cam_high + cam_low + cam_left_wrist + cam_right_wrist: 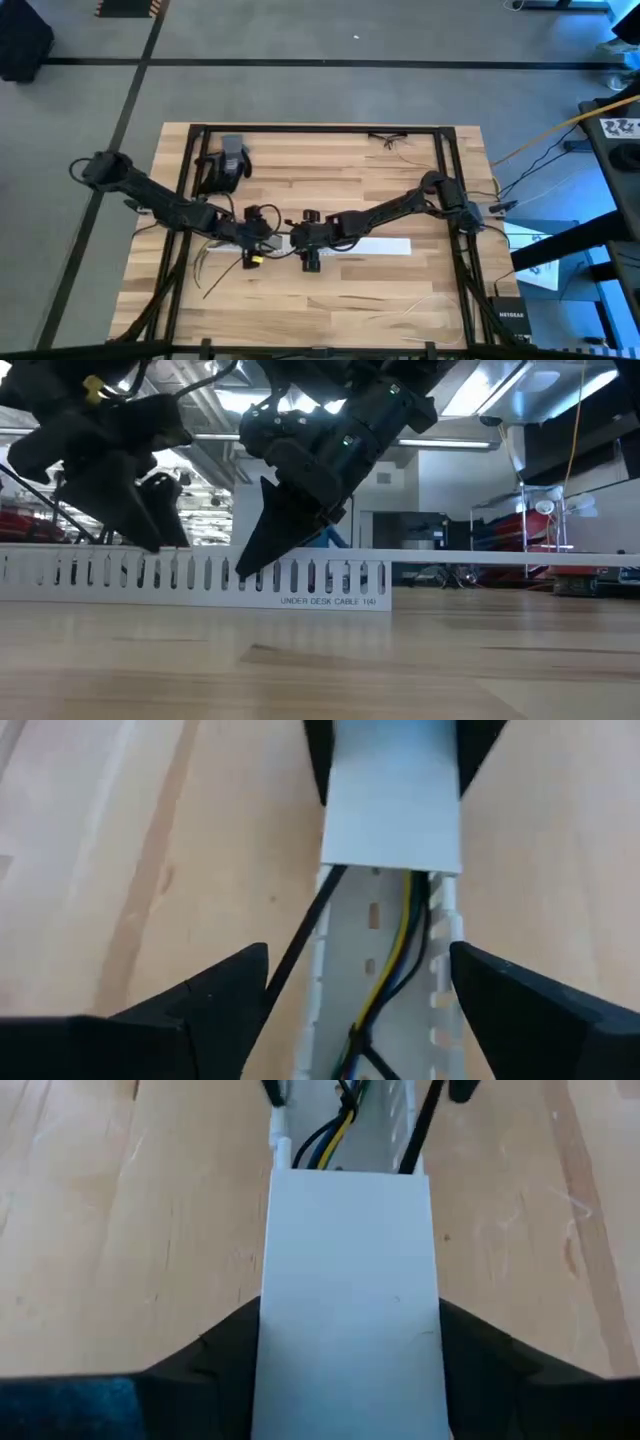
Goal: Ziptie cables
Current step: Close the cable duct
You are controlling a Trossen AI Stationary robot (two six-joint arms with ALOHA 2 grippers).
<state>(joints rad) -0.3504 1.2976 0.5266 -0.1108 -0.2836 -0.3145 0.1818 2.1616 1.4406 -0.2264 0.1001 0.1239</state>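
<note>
- Cables (pixel 385 970): thin dark, yellow and blue wires lie inside the open slotted white cable tray (pixel 340 990), which sits near the middle of the desk (pixel 400 290). One black strand (pixel 300 945) runs out over the tray's side wall onto the wood.
- A flat white cover (pixel 348 1290) lies over the tray's other stretch; the wires emerge from under its end.
- Left gripper (pixel 355 1010): released, fingers spread wide on either side of the open tray, nothing between them.
- Right gripper (pixel 345 1370): fingers straddle the covered tray from the opposite end, close against the cover's edges; whether they actually pinch it, I cannot tell.
- Handling, judged: wires light, limp and slippery, will sag and splay when lifted; no stiffness to push against. The tray walls are thin plastic, likely springy.
- Best hold, judged: pinch the wires together as one bundle where they lie side by side just clear of the cover, then gather the stray black strand in.
</note>
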